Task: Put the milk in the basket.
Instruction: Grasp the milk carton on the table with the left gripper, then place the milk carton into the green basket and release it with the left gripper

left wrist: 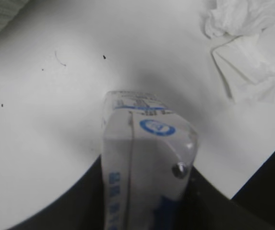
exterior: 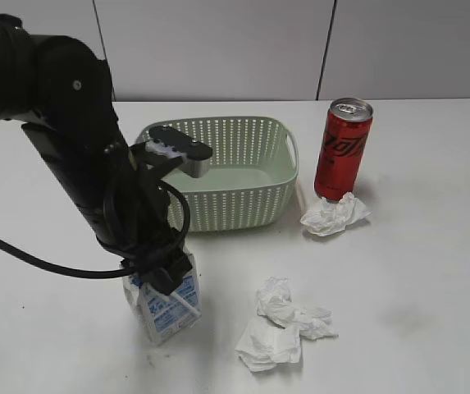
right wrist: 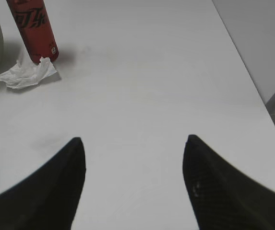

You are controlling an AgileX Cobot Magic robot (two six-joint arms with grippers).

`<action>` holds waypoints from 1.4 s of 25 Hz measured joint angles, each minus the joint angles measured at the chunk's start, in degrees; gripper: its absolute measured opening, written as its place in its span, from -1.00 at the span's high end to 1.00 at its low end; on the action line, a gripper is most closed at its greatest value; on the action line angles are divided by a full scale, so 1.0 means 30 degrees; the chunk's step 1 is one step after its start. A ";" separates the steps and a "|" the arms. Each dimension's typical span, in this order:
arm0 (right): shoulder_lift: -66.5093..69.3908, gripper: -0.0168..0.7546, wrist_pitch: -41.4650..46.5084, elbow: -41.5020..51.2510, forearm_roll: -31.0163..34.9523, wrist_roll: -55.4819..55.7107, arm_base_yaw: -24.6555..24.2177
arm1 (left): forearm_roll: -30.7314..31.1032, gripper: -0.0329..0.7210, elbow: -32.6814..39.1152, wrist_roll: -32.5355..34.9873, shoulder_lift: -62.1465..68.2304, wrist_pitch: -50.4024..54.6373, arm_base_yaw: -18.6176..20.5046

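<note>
1. The milk (exterior: pixel 167 308) is seen standing on the white table (exterior: pixel 415 271) at the lower left of the exterior view, tilted slightly, with its blue printing turned toward the camera.
2. The left gripper (exterior: pixel 159 277) is clamped on the carton's upper part; in the left wrist view the milk (left wrist: pixel 147 163) is held between the two dark fingers, with its top face and blue round mark visible.
3. The basket (exterior: pixel 243 176) is placed at about 1 o'clock from the carton, apart from it, and nothing can be made out inside it.
4. A red can (exterior: pixel 343 149) is found upright just beside the basket, at its 3 o'clock, with a crumpled tissue (exterior: pixel 335 215) touching its base.
5. A second crumpled tissue (exterior: pixel 282 326) is seen at 3 o'clock from the carton, near but not touching.
6. The right gripper (right wrist: pixel 135 143) is shown with its fingers spread apart over bare table, nothing being held between them; the can (right wrist: pixel 31 29) is seen at its 11 o'clock, well apart.
</note>
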 joint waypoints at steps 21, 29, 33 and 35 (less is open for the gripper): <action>0.0000 -0.34 0.0000 0.0000 0.0000 0.0000 0.0000 | 0.5526 0.19 -0.9075 0.1045 -0.2049 0.7003 0.0162; 0.0000 -0.34 0.0000 0.0000 0.0000 0.0000 0.0000 | 0.6392 0.19 -1.4750 0.1772 0.2101 0.7186 0.0153; 0.0000 -0.34 0.0000 0.0000 0.0000 0.0000 0.0000 | 0.7202 0.19 -1.6475 0.1826 0.4542 0.7178 0.0153; 0.0000 -0.34 0.0000 0.0000 0.0000 0.0000 0.0000 | 0.7291 0.19 -1.6686 0.1826 0.5583 0.6880 0.0168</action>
